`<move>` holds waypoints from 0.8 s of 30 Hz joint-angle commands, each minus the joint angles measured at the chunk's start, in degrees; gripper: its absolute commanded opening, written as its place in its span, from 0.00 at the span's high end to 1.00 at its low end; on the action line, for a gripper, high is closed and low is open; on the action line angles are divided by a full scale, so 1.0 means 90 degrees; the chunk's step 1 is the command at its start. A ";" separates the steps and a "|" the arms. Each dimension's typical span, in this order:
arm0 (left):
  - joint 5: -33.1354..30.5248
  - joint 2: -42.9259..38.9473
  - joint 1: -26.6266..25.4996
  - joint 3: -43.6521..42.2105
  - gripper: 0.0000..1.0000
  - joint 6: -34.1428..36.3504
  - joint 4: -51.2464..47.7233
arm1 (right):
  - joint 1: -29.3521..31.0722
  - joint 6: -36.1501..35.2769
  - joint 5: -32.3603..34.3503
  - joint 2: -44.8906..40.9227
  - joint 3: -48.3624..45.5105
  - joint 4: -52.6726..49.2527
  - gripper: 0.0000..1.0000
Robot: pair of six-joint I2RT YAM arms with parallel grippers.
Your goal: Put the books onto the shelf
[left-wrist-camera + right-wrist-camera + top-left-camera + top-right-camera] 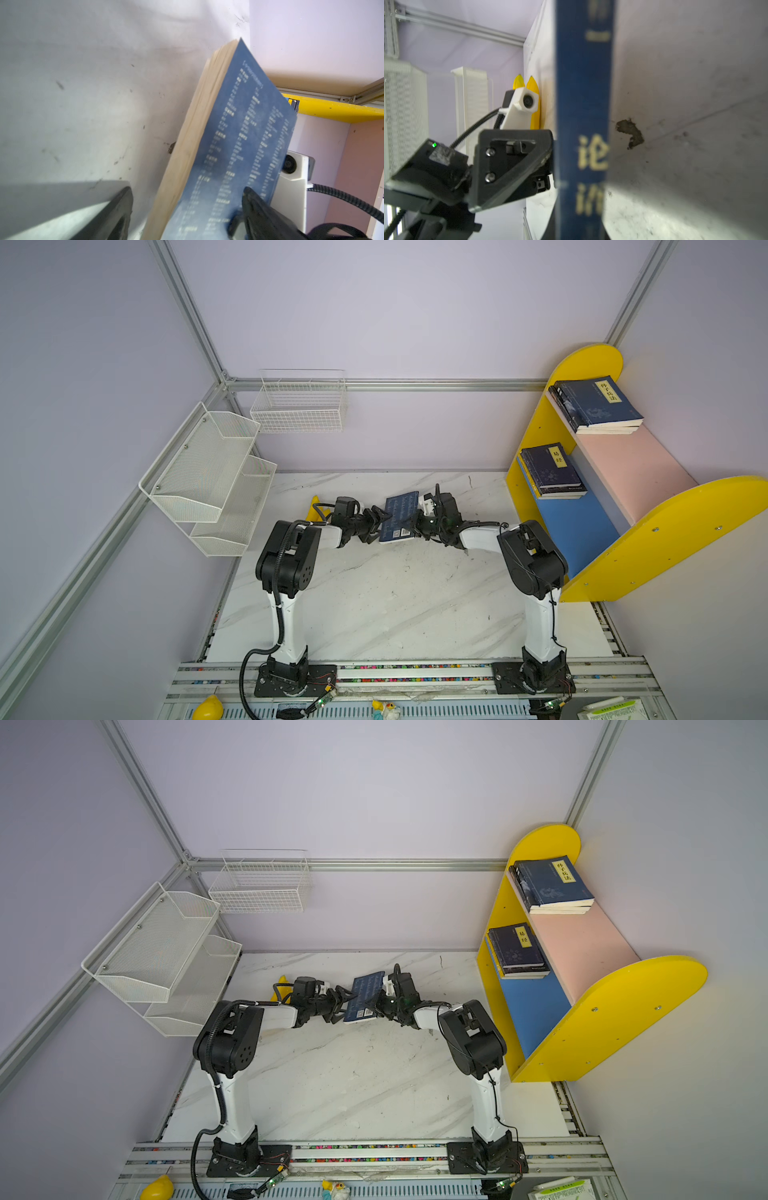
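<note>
A navy book [399, 516] [365, 996] stands tilted over the marble table at the back middle, between both grippers. My right gripper [415, 526] [579, 232] is shut on its spine [583, 104], which carries yellow characters. My left gripper [376, 524] [187, 189] is open, and its fingers [255, 205] straddle the page edge and back cover [239, 135]. The shelf [665, 539] stands at the right. A stack of navy and dark books [594, 406] lies on its pink board [631, 464]. Another stack [550, 470] lies on its blue board [577, 526].
Yellow bananas [313, 510] [534, 104] lie behind the left gripper. A white mesh rack [208, 472] hangs on the left wall and a wire basket [299, 406] on the back wall. A yellow lemon-like object [208, 707] sits by the front rail.
</note>
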 commanded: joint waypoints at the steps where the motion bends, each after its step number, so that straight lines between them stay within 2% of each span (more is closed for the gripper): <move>1: -0.0037 -0.0339 0.0068 -0.0048 0.18 0.0029 -0.0191 | 0.0026 -0.1478 0.1525 -0.0830 0.0674 -0.1755 0.95; 3: -0.0156 -0.0613 0.0105 0.0052 0.17 0.0211 -0.0500 | 0.0030 -0.1951 0.2320 -0.1157 0.0946 -0.2344 0.97; 8: -0.0342 -0.1307 0.0115 0.0676 0.14 0.0784 -0.1570 | 0.0287 -0.3895 0.4515 -0.1463 0.1627 -0.3684 0.98; 15: -0.0405 -0.2023 0.0120 0.1511 0.13 0.0905 -0.2124 | 0.1050 -0.6188 0.7601 -0.1030 0.1724 -0.4170 0.99; 19: -0.0374 -0.2110 0.0120 0.2071 0.12 0.0861 -0.2404 | 0.1632 -0.7058 0.8716 -0.0477 0.1653 -0.3973 1.00; 24: -0.0435 -0.1805 0.0113 0.2586 0.13 0.0918 -0.3443 | 0.2033 -0.7489 0.8981 -0.0042 0.1677 -0.3509 1.00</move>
